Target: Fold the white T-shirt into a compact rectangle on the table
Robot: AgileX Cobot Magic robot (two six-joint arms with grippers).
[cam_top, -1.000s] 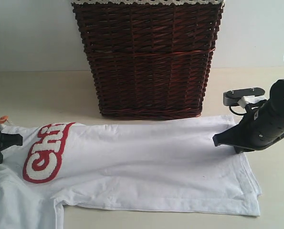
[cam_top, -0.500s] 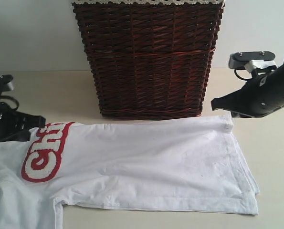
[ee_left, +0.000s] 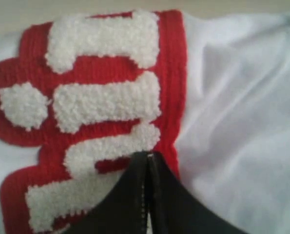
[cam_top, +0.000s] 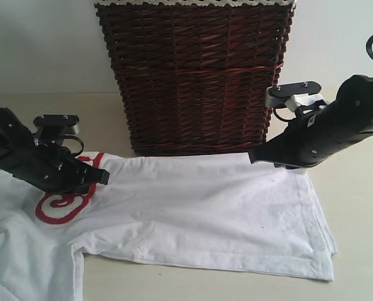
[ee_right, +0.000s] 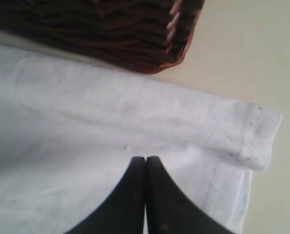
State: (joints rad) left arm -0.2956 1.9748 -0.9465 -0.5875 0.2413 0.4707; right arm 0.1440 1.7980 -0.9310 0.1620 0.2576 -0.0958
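- White T-shirt (cam_top: 205,213): lies flat on the table (cam_top: 362,251) as a long band in front of the basket (cam_top: 195,75). The basket stands at 12 o'clock of the exterior view, and the shirt runs from 9 to 4 o'clock. A sleeve sticks out at 7 o'clock.
- Left claw (cam_top: 101,177): jaws pressed together with nothing pinched. A second ago it sat at the shirt's 9 o'clock edge; it has since moved inward over the red lettering (ee_left: 101,97).
- Right claw (cam_top: 255,157): jaws pressed together, empty. It was low at the 3 o'clock hem, then lifted clear, and now hangs over the far edge beside the basket's front corner.
- Cloth: the lettering is now partly covered and the hem has shifted slightly.
- Judgement: both claws look to be repositioning between folds. The shirt is a long strip and not yet a compact rectangle, so crosswise folds remain.
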